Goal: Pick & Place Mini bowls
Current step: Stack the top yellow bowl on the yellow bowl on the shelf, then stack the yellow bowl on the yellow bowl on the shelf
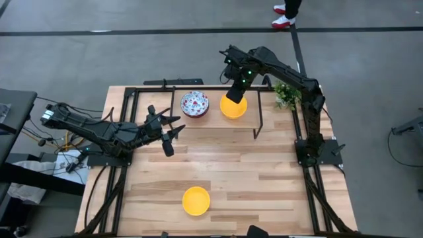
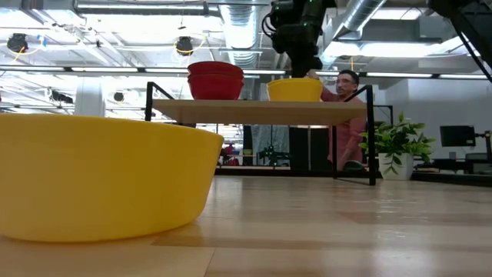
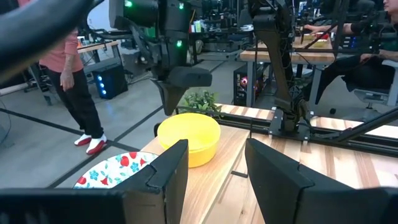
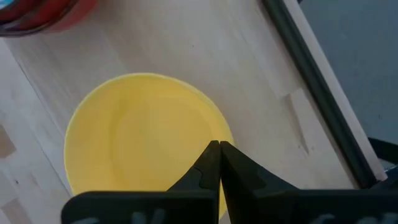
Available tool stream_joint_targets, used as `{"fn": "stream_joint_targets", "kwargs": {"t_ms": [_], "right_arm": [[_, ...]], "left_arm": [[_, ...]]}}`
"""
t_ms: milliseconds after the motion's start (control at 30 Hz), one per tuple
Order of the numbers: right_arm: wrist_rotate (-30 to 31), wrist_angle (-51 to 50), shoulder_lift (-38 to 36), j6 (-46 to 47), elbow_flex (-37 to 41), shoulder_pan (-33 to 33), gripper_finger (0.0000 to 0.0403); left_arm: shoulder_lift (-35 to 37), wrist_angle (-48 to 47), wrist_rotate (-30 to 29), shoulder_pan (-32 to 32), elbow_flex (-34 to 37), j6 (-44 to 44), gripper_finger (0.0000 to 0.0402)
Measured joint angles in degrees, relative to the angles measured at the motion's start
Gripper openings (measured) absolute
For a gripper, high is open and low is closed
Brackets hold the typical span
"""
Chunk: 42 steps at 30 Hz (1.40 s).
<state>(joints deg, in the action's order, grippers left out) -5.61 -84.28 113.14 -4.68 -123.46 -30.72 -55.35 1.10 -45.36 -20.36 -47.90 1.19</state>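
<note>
Two lots of mini bowls stand on a raised wooden shelf [image 1: 218, 125] at the table's far side. One is a stack of red speckled bowls [image 1: 193, 104]. The other is a yellow bowl [image 1: 233, 107]. My right gripper [image 1: 235, 96] is over the yellow bowl and is shut. A further yellow bowl [image 1: 195, 200] rests on the table near the front edge. My left gripper [image 1: 173, 129] hovers level and open at the left, pointing toward the shelf, with nothing between its fingers. My right gripper holds nothing, its fingers closed together above the bowl. The fingers come steeply from above, pointing down. The bowl sits upright on the shelf.
A small green plant [image 1: 285, 96] stands at the far right corner, beside the right arm's base. The shelf's black frame [image 1: 256, 125] rises from the tabletop. People are in the room behind the table [image 2: 346, 96]. Bare wood lies between the shelf and the front bowl.
</note>
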Motion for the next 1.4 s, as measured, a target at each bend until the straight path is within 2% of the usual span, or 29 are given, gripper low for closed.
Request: {"fn": "stream_joint_targets", "kwargs": {"t_ms": [467, 667, 800, 967, 1100, 1233, 1400], "right_arm": [[-0.07, 0.76, 0.36, -1.23, 2.39, 0.00, 0.0000], [-0.04, 0.40, -4.33, -2.50, -0.46, 1.92, 0.0000], [-0.22, -1.53, -10.36, -5.53, -0.46, 3.56, 0.0000], [-1.59, -3.96, -20.13, -7.71, 1.51, 4.85, 0.0000], [-3.68, -2.92, -29.61, -7.78, 6.84, 4.83, 0.0000], [-5.03, 0.29, -40.04, -5.87, 14.29, 4.92, 0.0000], [-6.86, 9.03, -53.19, -0.26, 25.93, 5.61, 0.0000]], "left_arm": [[0.00, -0.02, 0.02, -0.02, 0.00, 0.01, 0.0159], [0.00, 0.00, 0.07, -0.05, 0.00, -0.09, 0.0159], [-0.11, 0.00, 2.14, -2.05, 0.00, -0.20, 0.0159], [-3.17, -0.22, 2.36, -7.87, 0.00, -3.59, 0.0159], [-7.47, -2.43, 1.90, -12.45, 0.00, -9.89, 0.0159], [-11.17, -7.33, 1.76, -15.24, 0.00, -20.57, 0.0159], [-15.04, -11.09, 8.59, -16.95, 0.00, -32.09, 0.0159]]}}
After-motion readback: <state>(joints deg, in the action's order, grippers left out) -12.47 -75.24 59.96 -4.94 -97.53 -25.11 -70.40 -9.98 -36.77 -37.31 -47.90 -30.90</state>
